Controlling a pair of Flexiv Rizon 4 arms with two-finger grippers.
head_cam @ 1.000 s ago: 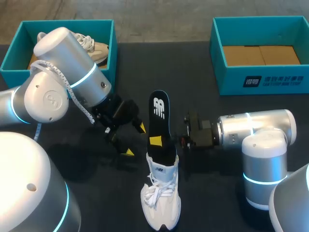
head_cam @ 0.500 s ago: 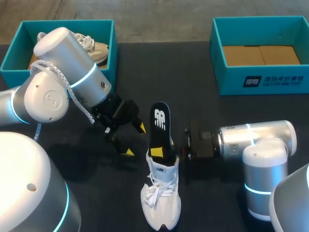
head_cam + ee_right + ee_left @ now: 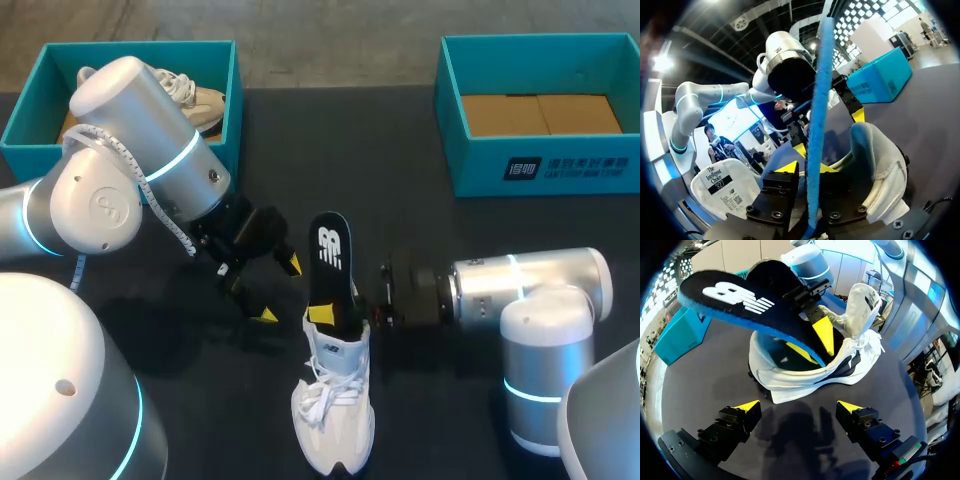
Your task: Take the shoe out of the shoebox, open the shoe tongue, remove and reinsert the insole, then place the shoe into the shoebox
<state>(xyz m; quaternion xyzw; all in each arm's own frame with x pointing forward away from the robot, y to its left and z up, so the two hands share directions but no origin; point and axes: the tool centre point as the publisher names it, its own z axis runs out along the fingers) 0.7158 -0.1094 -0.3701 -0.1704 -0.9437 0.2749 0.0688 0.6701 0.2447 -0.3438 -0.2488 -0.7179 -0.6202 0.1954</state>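
Head view, lower centre: right claw (image 3: 338, 313), clamped on the black foam insole (image 3: 328, 258), has lowered it deeper into the white laced sneaker (image 3: 335, 415); reinsertion underway; left claw (image 3: 279, 289) stands open.

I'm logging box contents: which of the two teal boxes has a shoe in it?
The left box holds a beige shoe; the right box shows only its bare cardboard floor.

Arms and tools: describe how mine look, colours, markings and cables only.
Both the left arm and right arm are smooth silver-grey cylinders with glowing cyan rings at the joints. A white braided cable runs along the left arm. The left tool and right tool are black, bolted blocks whose two fingers end in bright yellow wedge tips.
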